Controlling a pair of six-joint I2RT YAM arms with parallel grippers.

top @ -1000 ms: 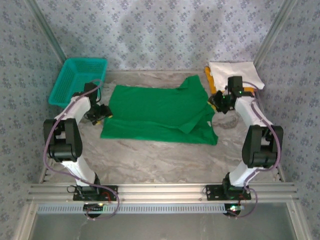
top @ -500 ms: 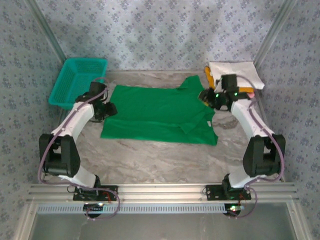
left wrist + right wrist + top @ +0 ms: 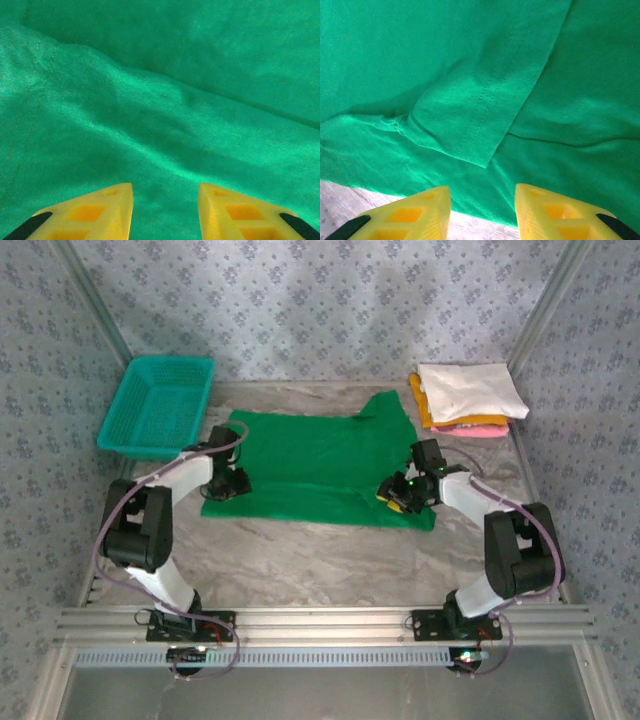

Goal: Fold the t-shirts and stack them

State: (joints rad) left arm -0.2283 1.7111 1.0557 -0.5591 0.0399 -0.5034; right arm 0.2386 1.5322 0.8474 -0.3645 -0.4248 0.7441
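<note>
Currently the left gripper (image 3: pixel 165 189) and right gripper (image 3: pixel 482 190) hover, fingers parted and empty, over the near edge of the green t-shirt (image 3: pixel 320 455). Next move: pinch both corners, then fold.

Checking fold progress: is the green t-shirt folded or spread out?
Partly folded: the green t-shirt lies wide and flat, its near side and one sleeve folded over its body.

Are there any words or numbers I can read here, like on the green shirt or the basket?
None can be read. The green t-shirt is plain, the teal basket carries no label, and the folded stack shows no print. The walls have only a small repeating pattern, no letters.
</note>
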